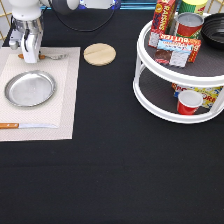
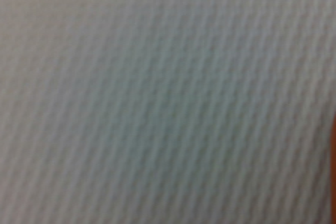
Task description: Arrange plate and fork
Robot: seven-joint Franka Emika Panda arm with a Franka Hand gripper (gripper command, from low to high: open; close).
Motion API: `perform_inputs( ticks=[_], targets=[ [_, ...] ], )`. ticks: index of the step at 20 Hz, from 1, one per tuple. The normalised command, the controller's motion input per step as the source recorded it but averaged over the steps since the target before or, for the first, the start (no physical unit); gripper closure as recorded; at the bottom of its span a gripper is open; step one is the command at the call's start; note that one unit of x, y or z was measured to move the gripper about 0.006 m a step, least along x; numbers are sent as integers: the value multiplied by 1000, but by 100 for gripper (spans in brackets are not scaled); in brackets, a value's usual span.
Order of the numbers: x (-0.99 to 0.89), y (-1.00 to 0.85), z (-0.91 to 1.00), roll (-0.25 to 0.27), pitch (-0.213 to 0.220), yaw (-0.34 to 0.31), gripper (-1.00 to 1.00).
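Observation:
The silver plate [image 1: 30,89] lies on the beige placemat [image 1: 64,107] at the exterior view's left. Just above it, along the mat's top edge, the fork [image 1: 55,56] lies level, tines pointing to the exterior view's right and brown handle partly hidden behind the hand. My gripper [image 1: 31,58] points straight down, shut on the fork near its handle, low over the mat. The wrist view is filled by the placemat weave [image 2: 168,112] from very close.
A wooden-handled knife [image 1: 30,125] lies on the mat below the plate. A round wooden coaster [image 1: 99,54] sits right of the mat. A white two-tier turntable [image 1: 165,107] with cans, boxes and a red cup [image 1: 189,102] stands at the right.

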Motion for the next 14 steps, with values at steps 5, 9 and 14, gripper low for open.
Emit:
perform_inputs(
  ticks=[5,9,14],
  targets=[
    [53,-576,35,167,142,-6,100],
    [393,-236,131,136,160,-18,100],
    [496,-16,220,90,188,-48,100]
  ],
)
